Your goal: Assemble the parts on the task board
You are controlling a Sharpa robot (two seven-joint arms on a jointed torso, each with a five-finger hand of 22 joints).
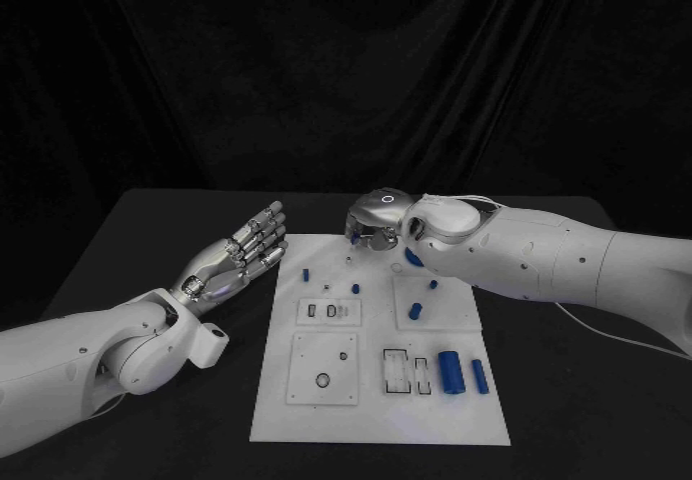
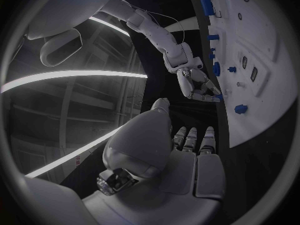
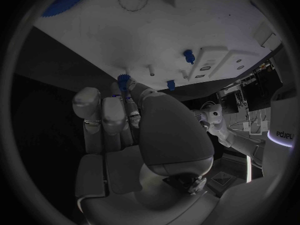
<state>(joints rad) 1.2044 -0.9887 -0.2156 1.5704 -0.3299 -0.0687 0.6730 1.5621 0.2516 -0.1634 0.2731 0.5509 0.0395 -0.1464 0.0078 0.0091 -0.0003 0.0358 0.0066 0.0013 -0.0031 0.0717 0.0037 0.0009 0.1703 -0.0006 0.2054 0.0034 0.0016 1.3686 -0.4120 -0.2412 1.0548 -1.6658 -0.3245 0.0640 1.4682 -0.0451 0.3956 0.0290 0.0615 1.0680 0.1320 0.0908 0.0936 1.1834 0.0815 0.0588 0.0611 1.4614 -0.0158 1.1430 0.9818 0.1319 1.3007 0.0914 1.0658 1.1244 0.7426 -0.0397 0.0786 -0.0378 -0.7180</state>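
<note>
The task board (image 1: 378, 415) lies in the middle of the black worktop (image 1: 144, 240), long side running from six to twelve o'clock; blue parts are scattered on it, two blue cylinders (image 1: 450, 372) lying side by side near its four o'clock corner, a small blue peg (image 1: 307, 271) at about ten o'clock, more small pieces toward one o'clock. The right hand (image 1: 378, 222) hovers over the board's twelve o'clock edge, fingers curled down; in the right wrist view a small blue toothed part (image 3: 124, 80) sits at its fingertips (image 3: 128, 96), seemingly pinched, though I cannot be sure it is held rather than merely touched. I judge the step to be picking or seating that small piece at the far edge; the next move is to open the right hand there. The left hand (image 1: 238, 255) waits off the board at nine o'clock, flat, fingers spread, holding nothing. Standing pegs near the right hand are close enough to be knocked; the right forearm (image 1: 577, 265) overhangs the board's two o'clock corner.
</note>
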